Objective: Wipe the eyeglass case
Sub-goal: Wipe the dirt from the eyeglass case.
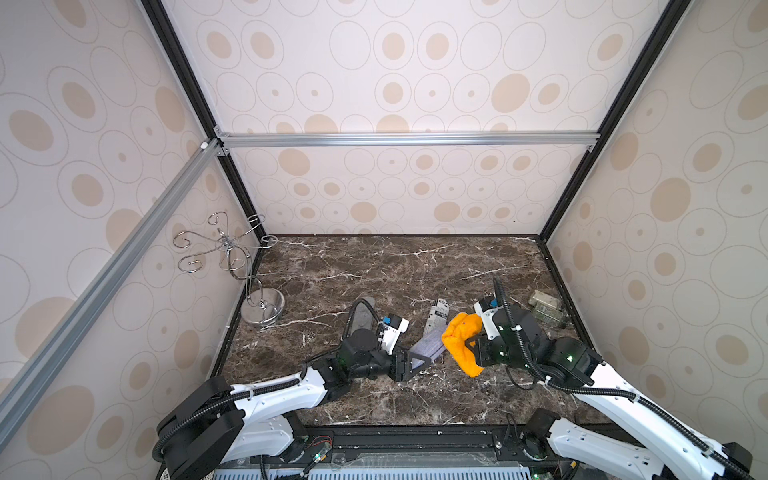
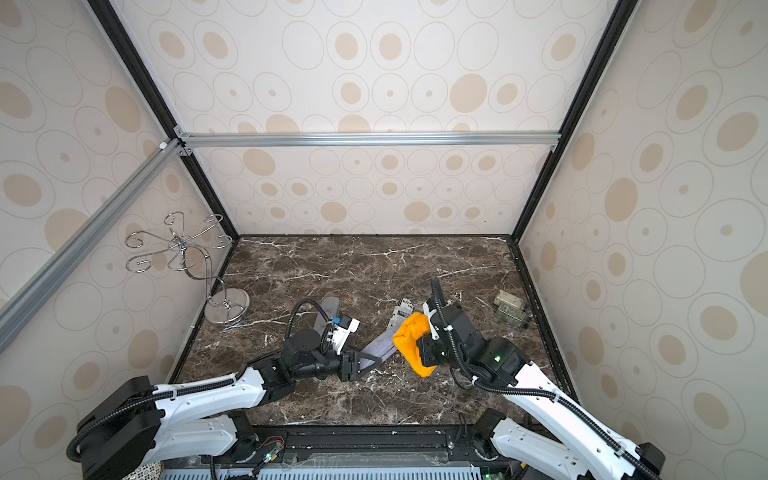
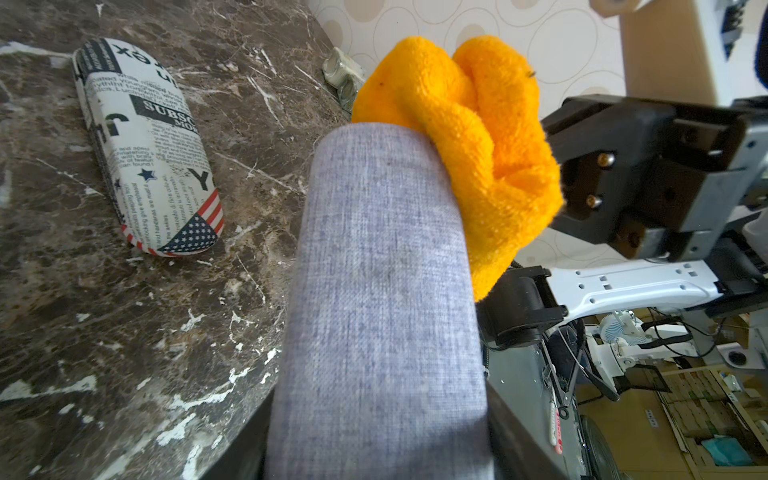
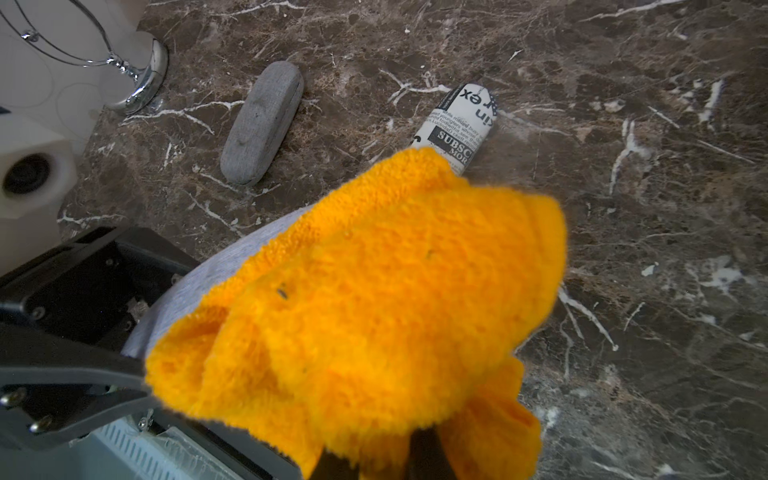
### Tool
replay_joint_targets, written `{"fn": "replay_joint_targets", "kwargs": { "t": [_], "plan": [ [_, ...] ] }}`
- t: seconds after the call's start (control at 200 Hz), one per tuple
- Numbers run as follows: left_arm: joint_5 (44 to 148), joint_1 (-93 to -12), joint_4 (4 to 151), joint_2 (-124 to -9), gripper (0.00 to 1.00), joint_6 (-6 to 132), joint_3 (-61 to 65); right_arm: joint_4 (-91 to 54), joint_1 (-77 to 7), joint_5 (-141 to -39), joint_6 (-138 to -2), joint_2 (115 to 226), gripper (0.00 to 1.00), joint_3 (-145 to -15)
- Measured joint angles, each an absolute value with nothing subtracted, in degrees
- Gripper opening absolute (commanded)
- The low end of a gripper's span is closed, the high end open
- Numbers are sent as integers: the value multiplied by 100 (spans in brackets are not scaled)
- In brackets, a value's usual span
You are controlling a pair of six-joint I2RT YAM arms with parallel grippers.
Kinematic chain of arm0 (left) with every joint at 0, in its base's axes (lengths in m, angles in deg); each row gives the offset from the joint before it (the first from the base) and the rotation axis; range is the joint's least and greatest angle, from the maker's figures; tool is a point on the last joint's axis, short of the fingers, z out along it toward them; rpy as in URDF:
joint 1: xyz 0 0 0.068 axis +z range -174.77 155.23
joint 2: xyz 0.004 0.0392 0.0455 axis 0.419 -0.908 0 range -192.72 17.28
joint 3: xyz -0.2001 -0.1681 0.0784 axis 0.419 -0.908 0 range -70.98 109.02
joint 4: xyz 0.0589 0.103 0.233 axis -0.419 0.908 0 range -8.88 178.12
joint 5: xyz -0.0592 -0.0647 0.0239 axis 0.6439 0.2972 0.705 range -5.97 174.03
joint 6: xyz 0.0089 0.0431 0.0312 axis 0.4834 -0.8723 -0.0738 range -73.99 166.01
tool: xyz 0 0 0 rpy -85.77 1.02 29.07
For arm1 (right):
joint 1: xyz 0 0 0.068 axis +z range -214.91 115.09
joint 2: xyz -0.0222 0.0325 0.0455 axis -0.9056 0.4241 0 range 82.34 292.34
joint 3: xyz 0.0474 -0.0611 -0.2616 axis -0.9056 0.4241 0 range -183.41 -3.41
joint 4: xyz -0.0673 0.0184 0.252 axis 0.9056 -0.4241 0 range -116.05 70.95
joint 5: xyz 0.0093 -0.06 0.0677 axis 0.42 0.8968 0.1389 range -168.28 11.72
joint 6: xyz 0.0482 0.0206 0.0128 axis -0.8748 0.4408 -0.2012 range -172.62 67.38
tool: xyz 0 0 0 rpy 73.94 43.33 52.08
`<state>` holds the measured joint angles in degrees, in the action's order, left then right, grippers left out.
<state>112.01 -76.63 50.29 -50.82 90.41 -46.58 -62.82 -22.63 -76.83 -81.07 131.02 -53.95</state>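
A light grey fabric eyeglass case (image 1: 432, 348) (image 2: 380, 348) is held off the marble table, and my left gripper (image 1: 409, 365) (image 3: 382, 440) is shut on its near end. In the left wrist view the case (image 3: 386, 270) runs away from the jaws, with faint dark smudges on top. My right gripper (image 1: 471, 350) (image 4: 386, 457) is shut on a bunched orange cloth (image 1: 459, 336) (image 2: 411, 340) (image 4: 374, 291). The cloth (image 3: 469, 137) presses against the far end of the case and hides that tip.
A newspaper-print case (image 1: 438, 316) (image 3: 149, 145) lies on the table just behind the held one. A darker grey case (image 4: 262, 124) lies further left. A chrome wire stand (image 1: 262, 307) stands by the left wall. Small greenish boxes (image 1: 546, 309) sit near the right wall.
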Motion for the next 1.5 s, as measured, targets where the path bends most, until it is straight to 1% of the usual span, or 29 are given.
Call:
{"fn": "replay_joint_targets", "kwargs": {
  "t": [0.1, 0.255, 0.41, 0.525, 0.725, 1.015, 1.12, 1.235, 1.5],
  "plan": [
    [11199, -7663, 4927, -5082, 48, 9032, -4693, -6241, -2090, -7860, -8024, 13142, 0, -5428],
    [11173, -7661, 4905, -5082, 48, 9004, -4713, -6070, -1445, -8043, -7932, 13408, 0, -5493],
    [11044, -7656, 5005, -5078, 48, 8862, -4719, -5994, -1312, -7954, -7965, 13642, 0, -5541],
    [10946, -7665, 4986, -4953, 49, 8748, -4785, -6048, -1380, -7643, -8083, 13526, 0, -5541],
    [10849, -7741, 4911, -4774, 49, 8665, -4890, -6505, -1928, -7005, -8245, 13271, 0, -5559],
    [10445, -7766, 4946, -4750, 45, 8809, -4888, -7021, -1961, -6445, -8356, 12816, 0, -5489],
    [10251, -7761, 4922, -4656, 46, 8923, -4890, -7231, -1961, -6316, -8426, 12786, 0, -5426],
    [10318, -7759, 4841, -4662, 48, 9050, -4870, -7353, -1961, -6380, -8402, 12788, 0, -5323],
    [11072, -7746, 4760, -5202, 48, 9727, -4483, -6960, -1961, -7095, -8031, 12923, 0, -5227]
  ]
}}
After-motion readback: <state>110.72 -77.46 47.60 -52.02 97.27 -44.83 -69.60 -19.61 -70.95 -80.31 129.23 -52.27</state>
